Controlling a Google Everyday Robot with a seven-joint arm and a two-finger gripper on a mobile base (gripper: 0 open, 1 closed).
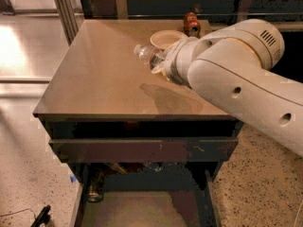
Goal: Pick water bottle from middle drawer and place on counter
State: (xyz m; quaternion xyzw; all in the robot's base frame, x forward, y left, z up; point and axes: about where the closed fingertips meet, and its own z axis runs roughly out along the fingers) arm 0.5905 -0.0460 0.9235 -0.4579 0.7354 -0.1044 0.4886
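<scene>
The water bottle [146,56] is clear and lies tilted, its cap end pointing left, held in the air above the counter [94,74]. My gripper [160,64] is shut on its label end, mostly hidden behind my white wrist and arm. A shadow of the arm lies on the counter below. The middle drawer [137,211] stands pulled open at the bottom of the view, its pale floor showing.
A pale bowl [166,38] and a red soda can [191,23] stand at the counter's back right, just behind the bottle. A dark can [94,191] lies at the open drawer's left. A scratched dark drawer front [142,149] sits under the counter.
</scene>
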